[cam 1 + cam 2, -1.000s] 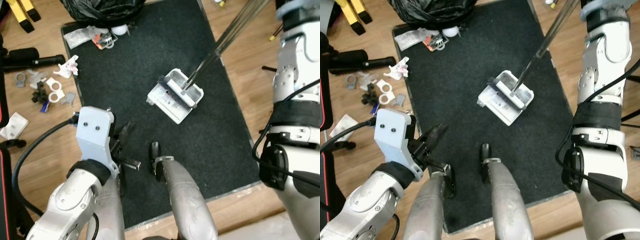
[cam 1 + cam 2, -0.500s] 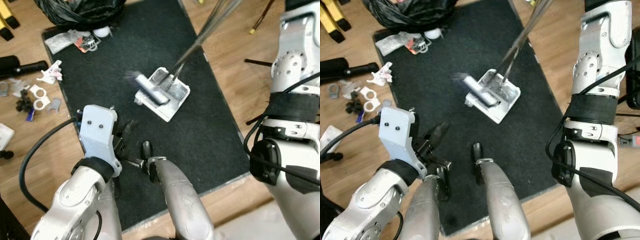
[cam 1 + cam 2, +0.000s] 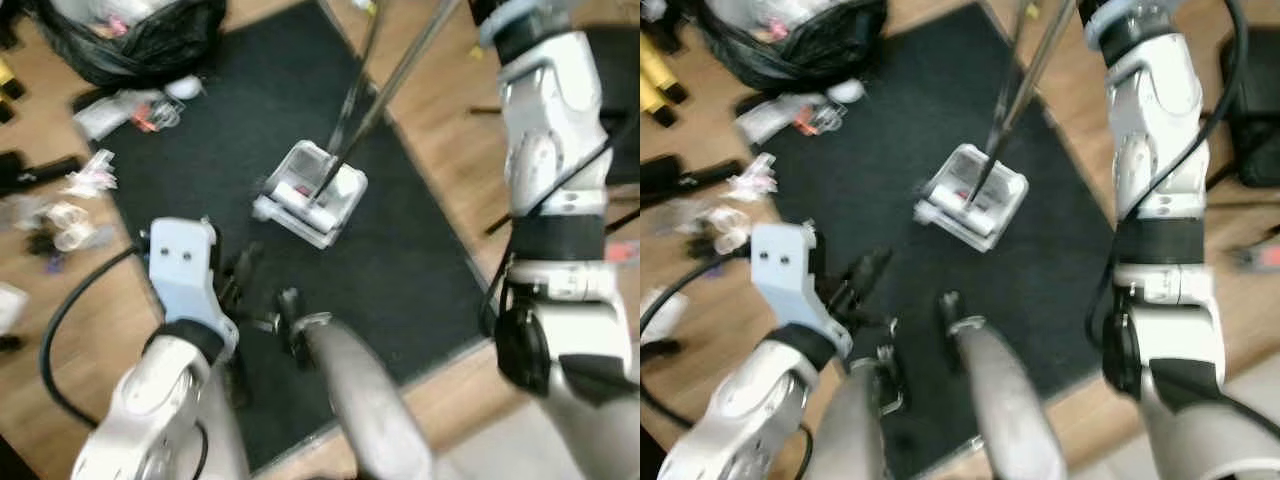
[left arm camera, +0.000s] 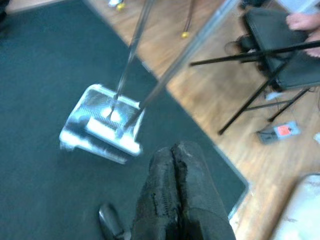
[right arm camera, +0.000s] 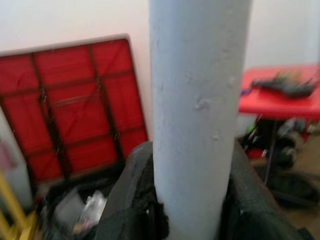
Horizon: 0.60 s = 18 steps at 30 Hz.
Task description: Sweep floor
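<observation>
Two black fingers of the right gripper (image 5: pixel 192 205) are clamped around a pale broom handle (image 5: pixel 195 115), seen close up in the right wrist view with a red folded frame (image 5: pixel 75 105) and a red desk (image 5: pixel 280 97) blurred behind it; from the head views the right arm (image 3: pixel 1155 150) reaches up toward the top edge, and the handle (image 3: pixel 385 90) slants down from there to a white broom head (image 3: pixel 308 193) over the dustpan on the dark mat (image 3: pixel 410 260); a second thin rod runs down beside it to the dustpan. The left gripper (image 4: pixel 172 200) hangs low in front of the robot with its fingers pressed together and holding nothing, its tips above the mat, near the broom head (image 4: pixel 102 125) but apart from it. Beyond the mat's far corner sits a black rubbish bag (image 3: pixel 790 40), with scraps of litter (image 3: pixel 790 115) on the mat's edge just beside it; more small bits (image 3: pixel 70 210) lie on the wooden floor (image 3: pixel 480 140) to the robot's left; a black folding chair (image 4: pixel 280 45) stands on the floor off the mat.
</observation>
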{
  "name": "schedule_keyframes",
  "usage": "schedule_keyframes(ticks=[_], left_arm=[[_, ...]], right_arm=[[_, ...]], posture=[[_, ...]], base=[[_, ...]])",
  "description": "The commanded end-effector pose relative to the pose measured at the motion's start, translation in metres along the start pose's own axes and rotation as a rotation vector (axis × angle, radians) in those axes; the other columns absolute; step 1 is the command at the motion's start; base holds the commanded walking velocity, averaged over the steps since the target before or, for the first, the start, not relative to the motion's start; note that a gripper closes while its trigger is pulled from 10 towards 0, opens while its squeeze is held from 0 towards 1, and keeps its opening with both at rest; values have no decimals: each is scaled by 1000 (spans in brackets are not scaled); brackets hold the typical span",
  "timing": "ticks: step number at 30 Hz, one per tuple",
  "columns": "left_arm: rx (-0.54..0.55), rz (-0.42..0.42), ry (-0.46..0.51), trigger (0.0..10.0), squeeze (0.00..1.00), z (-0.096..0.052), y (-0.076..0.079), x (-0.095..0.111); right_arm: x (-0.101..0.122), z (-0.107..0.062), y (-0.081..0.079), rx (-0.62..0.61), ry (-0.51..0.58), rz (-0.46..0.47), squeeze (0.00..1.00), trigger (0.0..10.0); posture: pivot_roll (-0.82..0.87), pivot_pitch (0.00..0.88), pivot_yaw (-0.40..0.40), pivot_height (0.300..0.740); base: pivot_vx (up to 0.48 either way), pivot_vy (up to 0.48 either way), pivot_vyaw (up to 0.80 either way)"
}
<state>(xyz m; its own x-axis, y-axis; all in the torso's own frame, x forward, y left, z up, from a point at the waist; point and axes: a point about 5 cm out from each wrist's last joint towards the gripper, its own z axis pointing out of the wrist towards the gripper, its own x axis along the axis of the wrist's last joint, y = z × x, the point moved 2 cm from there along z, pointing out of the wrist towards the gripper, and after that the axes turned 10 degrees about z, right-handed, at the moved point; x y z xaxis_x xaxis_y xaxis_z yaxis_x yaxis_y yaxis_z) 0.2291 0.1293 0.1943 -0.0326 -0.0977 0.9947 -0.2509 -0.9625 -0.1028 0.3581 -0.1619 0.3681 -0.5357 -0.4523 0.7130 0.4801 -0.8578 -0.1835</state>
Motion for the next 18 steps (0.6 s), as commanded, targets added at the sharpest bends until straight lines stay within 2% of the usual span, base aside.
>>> schedule_keyframes(ticks=[1, 2, 3, 4, 5, 6, 8, 13, 18], left_arm=[[95, -30, -20, 10000, 0, 7, -21, -9], [121, -36, -8, 10000, 0, 12, -28, -8], [121, -36, -8, 10000, 0, 12, -28, -8], [133, -40, 0, 10000, 0, 16, -32, -7], [134, -40, 7, 10000, 0, 18, -32, -6], [134, -40, 7, 10000, 0, 18, -32, -6], [137, -47, 18, 10000, 0, 22, -31, -6], [141, -56, 27, 10000, 0, 28, -30, -6], [150, -67, 24, 10000, 0, 33, -31, -7]], right_arm=[[-4, -15, -15, 38, -41, 14, 0, 10000], [-15, -23, -17, 28, -119, -20, 0, 10000], [-15, -23, -17, 28, -119, -20, 0, 10000], [-22, -28, -17, 16, -170, -48, 0, 10000], [-26, -33, -19, 7, -180, -4, 0, 10000], [-26, -33, -19, 7, -180, -4, 0, 10000], [-31, -41, -23, 6, -208, 3, 0, 10000], [-36, -48, -25, -6, -234, -18, 0, 10000], [-40, -51, -25, -34, -249, -23, 0, 10000]], posture=[[-75, 313, -157, 740], [-81, 297, -162, 740], [-81, 297, -162, 740], [-81, 297, -162, 740], [-87, 284, -166, 740], [-87, 284, -166, 740], [-93, 261, -169, 740], [-91, 239, -171, 740], [-84, 215, -169, 740]], base=[[480, 0, 0], [480, 0, 800], [480, 0, 800], [480, 0, 800], [446, 0, 800], [446, 0, 800], [424, 0, 0], [370, 0, 0], [0, 0, 0]])
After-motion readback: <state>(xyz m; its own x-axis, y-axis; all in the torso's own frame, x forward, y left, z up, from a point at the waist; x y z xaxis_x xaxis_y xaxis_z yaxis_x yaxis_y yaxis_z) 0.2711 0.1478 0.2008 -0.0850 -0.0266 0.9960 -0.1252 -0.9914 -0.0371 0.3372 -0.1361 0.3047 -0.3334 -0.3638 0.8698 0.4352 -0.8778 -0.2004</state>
